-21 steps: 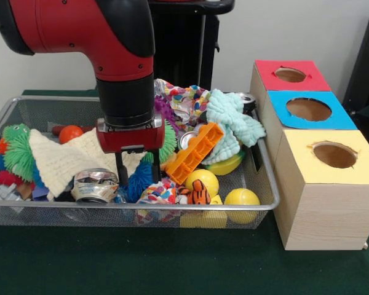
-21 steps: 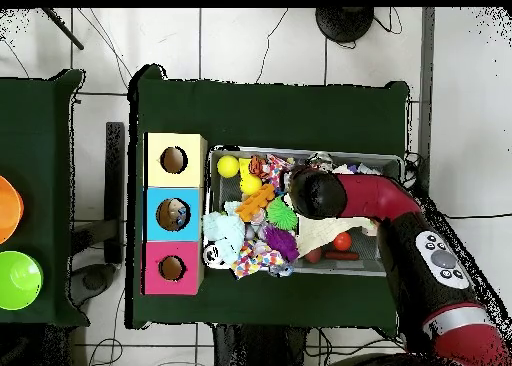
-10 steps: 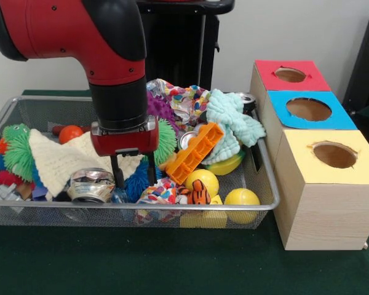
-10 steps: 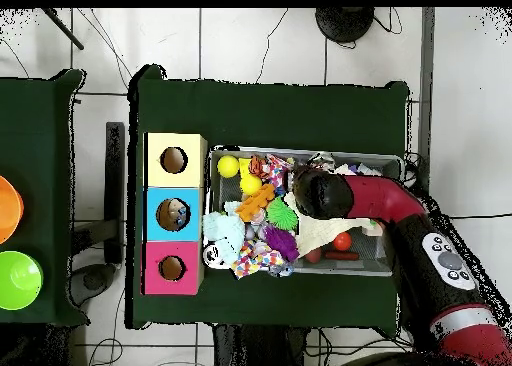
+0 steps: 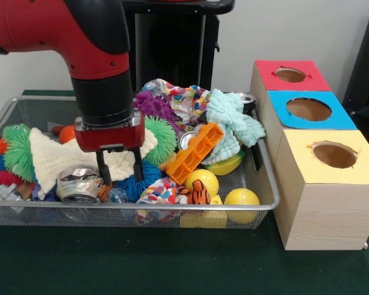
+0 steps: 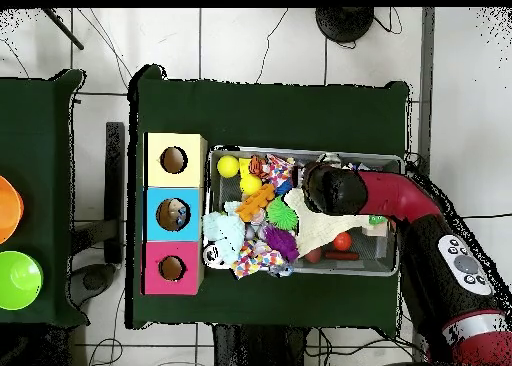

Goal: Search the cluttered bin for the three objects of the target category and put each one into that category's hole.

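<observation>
Can [image 5: 78, 185] just beside gripper [image 5: 119, 173]

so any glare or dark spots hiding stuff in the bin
Front view: small highlights on the crushed can, and the end effector with the arm hides the cloth behind it. Overhead view: the arm covers part of the bin; items there are too small to tell.

The red and black arm [image 6: 345, 194] hides the pincer from above; the crushed silver can [image 5: 79, 184] sits partly behind mesh.
</observation>
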